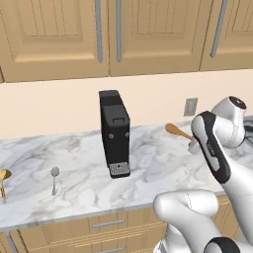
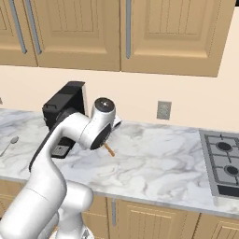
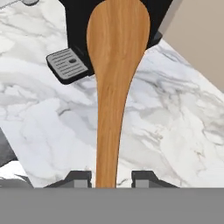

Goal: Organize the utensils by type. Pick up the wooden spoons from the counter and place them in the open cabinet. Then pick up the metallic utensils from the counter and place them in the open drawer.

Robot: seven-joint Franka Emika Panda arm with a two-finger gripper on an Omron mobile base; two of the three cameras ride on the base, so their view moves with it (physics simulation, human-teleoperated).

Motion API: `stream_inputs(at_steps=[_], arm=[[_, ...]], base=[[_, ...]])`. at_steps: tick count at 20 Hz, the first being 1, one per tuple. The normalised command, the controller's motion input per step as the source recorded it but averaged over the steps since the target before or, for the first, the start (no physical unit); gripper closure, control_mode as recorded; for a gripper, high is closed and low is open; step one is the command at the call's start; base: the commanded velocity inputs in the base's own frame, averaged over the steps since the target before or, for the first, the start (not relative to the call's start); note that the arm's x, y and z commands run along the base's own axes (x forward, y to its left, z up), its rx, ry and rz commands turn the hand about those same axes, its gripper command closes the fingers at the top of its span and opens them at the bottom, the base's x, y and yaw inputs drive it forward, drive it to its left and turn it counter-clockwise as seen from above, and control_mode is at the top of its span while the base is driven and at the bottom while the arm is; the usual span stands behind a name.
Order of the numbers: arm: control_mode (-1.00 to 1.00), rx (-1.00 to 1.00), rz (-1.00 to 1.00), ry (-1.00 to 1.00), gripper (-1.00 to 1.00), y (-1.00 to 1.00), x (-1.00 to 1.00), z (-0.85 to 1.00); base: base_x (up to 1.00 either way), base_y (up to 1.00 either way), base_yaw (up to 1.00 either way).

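The orange-brown wooden spoon [image 3: 114, 87] runs up from between my gripper's [image 3: 111, 178] two dark tips, bowl toward the coffee machine. The tips stand close on either side of its handle and the gripper looks shut on it. In the left base view the spoon's bowl [image 1: 172, 129] pokes out left of my forearm, over the back of the marble counter [image 1: 148, 168]. Its handle end [image 2: 110, 150] shows under my wrist. The silver spoon [image 1: 54, 174] and the gold utensil [image 1: 4, 177] lie at the counter's left. The open drawer is out of view.
A black coffee machine [image 1: 114, 132] stands on the counter just left of the spoon, with its grey drip tray [image 3: 65, 64] toward me. The upper cabinets [image 1: 59, 34] in view are closed. A stove top [image 2: 223, 161] sits at the right, and a wall outlet [image 2: 163, 110] is behind.
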Motion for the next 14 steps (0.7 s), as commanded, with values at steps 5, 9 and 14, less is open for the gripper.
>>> stream_inputs(at_steps=[5, 9, 14], arm=[[-1.00, -0.17, 0.28, -0.09, 1.00, 0.00, -0.39, 0.37], [-1.00, -0.20, 0.25, -0.20, 1.00, 0.02, -0.46, 0.32], [-1.00, -0.12, 0.13, -0.06, 1.00, 0.05, -0.26, 0.20]], base=[[0.00, 0.00, 0.00], [0.00, 0.00, 0.00], [0.00, 0.00, 0.00]])
